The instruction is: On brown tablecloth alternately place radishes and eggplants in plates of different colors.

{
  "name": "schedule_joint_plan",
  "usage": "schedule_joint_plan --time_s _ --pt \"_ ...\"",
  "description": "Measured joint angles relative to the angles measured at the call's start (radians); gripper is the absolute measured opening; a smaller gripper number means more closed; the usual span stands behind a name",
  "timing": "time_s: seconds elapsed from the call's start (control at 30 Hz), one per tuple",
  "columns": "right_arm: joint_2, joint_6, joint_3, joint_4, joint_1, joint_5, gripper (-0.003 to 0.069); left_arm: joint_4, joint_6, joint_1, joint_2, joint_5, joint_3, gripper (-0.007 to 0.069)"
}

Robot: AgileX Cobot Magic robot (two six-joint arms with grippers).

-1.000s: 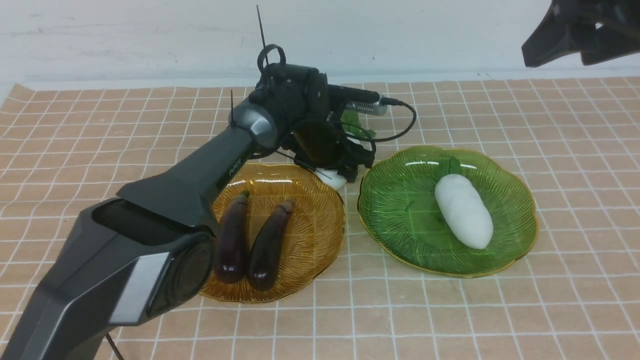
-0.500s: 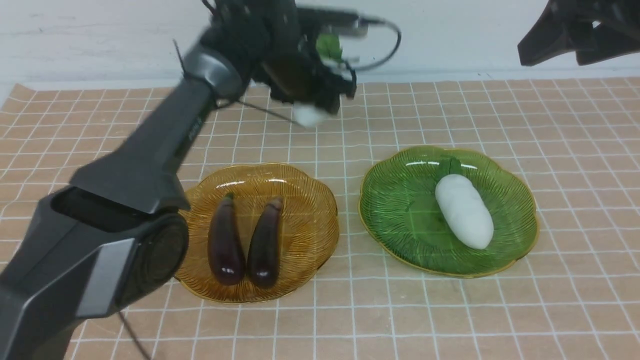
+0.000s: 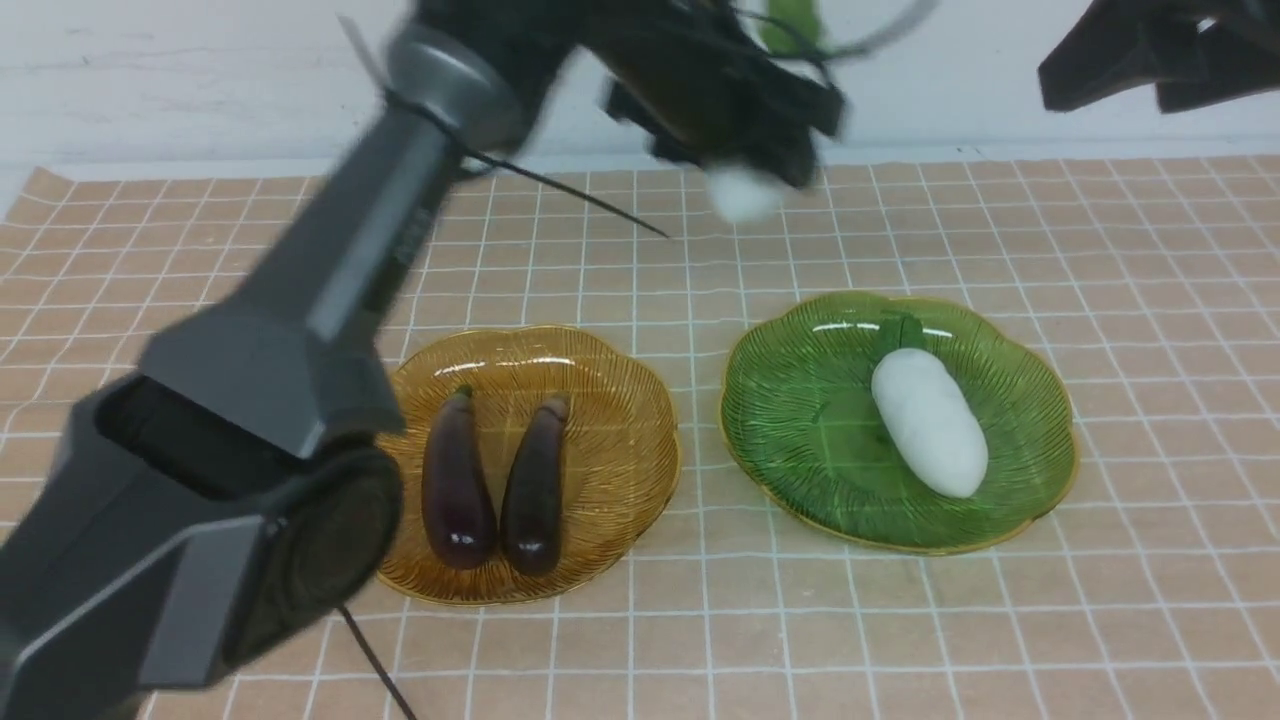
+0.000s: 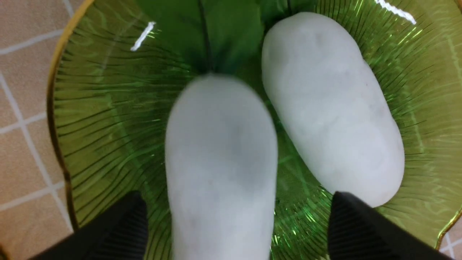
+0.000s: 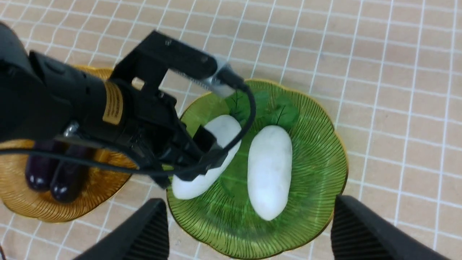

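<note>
Two dark purple eggplants [image 3: 455, 480] [image 3: 535, 485] lie side by side in the amber plate [image 3: 625, 400] on the brown tablecloth [image 3: 1150, 300]. One white radish [image 3: 930, 420] rests in the green plate [image 3: 800, 420]. My left gripper [image 3: 745, 150] hangs above the green plate's left half. Its fingers stand open, with a second radish [image 4: 220, 162] blurred between them and a gap on each side. That same radish [image 5: 189, 186] shows over the green plate [image 5: 317, 144] beside the resting one [image 5: 270, 169]. My right gripper [image 5: 249, 231] is open and empty, raised at the far right [image 3: 1150, 60].
The left arm [image 3: 300, 330] slants across the left side of the table, above the amber plate. The wall and the cloth's back edge run close behind the plates.
My left arm has lifted the second radish from the cloth behind the plates and swung it right, over the green plate. Its jaws have widened. The right arm has stayed put.
</note>
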Motion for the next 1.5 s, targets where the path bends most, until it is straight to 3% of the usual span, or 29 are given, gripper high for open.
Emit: schedule_joint_plan --time_s 0.07,0.13,0.23,0.33,0.47,0.7,0.8,1.0,1.2,1.5 --pt "-0.037 0.001 0.010 0.002 0.000 0.000 0.0537 0.000 0.005 0.000 -0.009 0.000 0.002 0.0573" --pt "-0.108 -0.004 0.012 0.001 0.000 0.000 0.0498 -0.001 0.037 0.000 -0.046 0.000 0.005 0.0444" --pt "-0.207 -0.012 0.018 0.001 0.000 0.000 0.0430 -0.002 0.116 0.000 -0.139 0.000 0.005 0.0148" --pt "-0.347 -0.014 0.082 0.001 0.000 -0.001 0.0315 -0.002 0.155 0.000 -0.249 0.000 0.004 0.0029" --pt "-0.507 -0.014 0.221 -0.009 0.000 -0.090 0.0187 0.011 0.167 0.000 -0.338 0.000 0.003 0.0001" --pt "-0.826 -0.005 0.571 -0.044 0.000 -0.449 0.0007 0.089 0.189 -0.003 -0.517 0.004 0.074 -0.0003" --pt "-0.974 0.015 0.751 -0.044 0.000 -0.672 -0.0011 0.144 0.206 -0.003 -0.658 0.004 0.229 -0.0003" --pt "-1.135 0.020 0.948 -0.040 0.000 -0.900 -0.0015 0.246 0.211 -0.003 -0.853 0.004 0.500 -0.0003" --pt "-1.261 0.023 1.083 -0.029 0.000 -1.039 -0.0016 0.316 0.205 -0.003 -1.101 0.004 0.845 -0.0003" --pt "-1.305 0.024 1.123 -0.029 0.000 -1.063 -0.0016 0.326 0.156 -0.003 -1.537 -0.116 1.364 -0.0003"
